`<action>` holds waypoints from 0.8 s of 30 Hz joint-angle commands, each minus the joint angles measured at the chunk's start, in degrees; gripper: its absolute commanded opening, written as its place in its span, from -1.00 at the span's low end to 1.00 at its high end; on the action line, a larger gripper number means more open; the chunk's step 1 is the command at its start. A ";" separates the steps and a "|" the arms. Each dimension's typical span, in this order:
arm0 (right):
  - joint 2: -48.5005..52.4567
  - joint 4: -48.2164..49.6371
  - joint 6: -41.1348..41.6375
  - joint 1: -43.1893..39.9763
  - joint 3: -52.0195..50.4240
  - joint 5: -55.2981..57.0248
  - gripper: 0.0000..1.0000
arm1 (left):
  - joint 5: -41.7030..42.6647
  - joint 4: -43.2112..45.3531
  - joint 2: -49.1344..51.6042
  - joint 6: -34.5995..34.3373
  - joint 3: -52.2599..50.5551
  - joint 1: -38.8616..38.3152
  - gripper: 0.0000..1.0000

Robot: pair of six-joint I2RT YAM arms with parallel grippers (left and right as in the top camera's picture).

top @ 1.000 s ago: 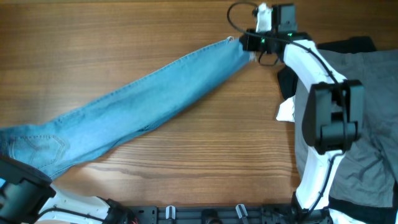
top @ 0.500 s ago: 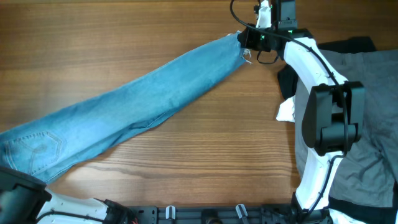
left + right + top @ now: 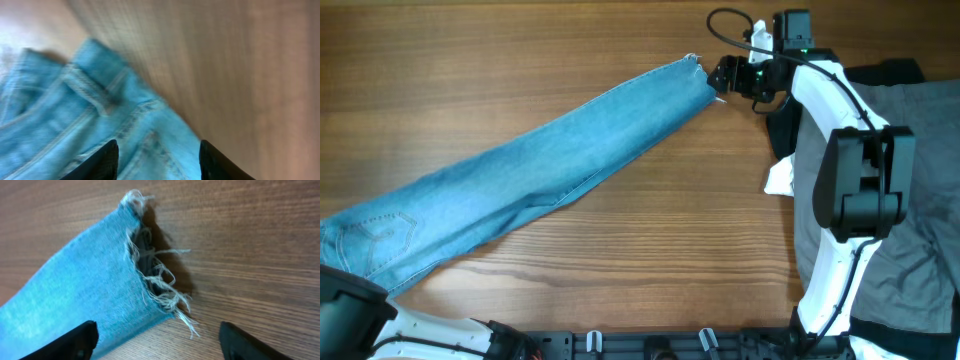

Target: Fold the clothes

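Note:
The long light-blue jeans [image 3: 550,150] lie flat in a diagonal band from the table's front left to the back centre. Their frayed hem [image 3: 700,72] rests on the wood. My right gripper [image 3: 725,75] hovers just right of that hem, open, with nothing between its fingers. In the right wrist view the hem [image 3: 160,290] lies ahead of the open gripper [image 3: 157,335]. My left gripper [image 3: 159,160] is open above the waistband end of the jeans [image 3: 75,125], with its black fingertips [image 3: 102,160] apart over the denim. The overhead view shows only that arm's body [image 3: 345,310].
Grey trousers [image 3: 910,180] lie heaped at the right side, with a black piece [image 3: 895,72] behind them and a white piece [image 3: 780,178] at their left edge. The right arm's white links [image 3: 830,250] rise over that heap. A rail [image 3: 700,345] runs along the front edge.
My right gripper has opened, let go of the hem and drawn back to the right. The hem now lies on the table. The left gripper's jaws have parted too.

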 commanded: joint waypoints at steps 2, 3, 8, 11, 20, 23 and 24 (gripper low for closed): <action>4.17 1.90 -4.33 3.80 -1.03 -1.07 0.72 | 6.27 0.07 -8.74 2.01 0.83 -2.73 0.05; 5.35 3.02 -4.26 4.35 -1.03 -0.31 0.77 | 6.71 -0.17 -10.95 1.97 0.83 -3.74 0.06; 4.98 4.33 -3.19 4.39 -0.98 -1.03 -0.91 | 6.84 -3.26 -22.60 2.01 0.81 -14.25 0.22; -1.75 1.29 -3.04 0.63 -0.98 0.15 -0.91 | 6.82 -8.13 -24.87 2.08 0.81 -22.27 0.21; -32.65 -2.12 0.74 -17.22 -0.98 4.46 -0.91 | 11.50 -13.16 -32.68 5.84 0.83 -33.46 0.16; -37.75 -3.32 1.20 -10.03 -0.98 -1.31 -0.91 | 11.76 -11.58 -42.53 5.68 0.83 -33.46 0.28; -38.10 -3.91 1.44 -6.58 -0.98 -2.45 -0.91 | 11.41 -11.21 -44.74 5.70 0.83 -33.46 0.33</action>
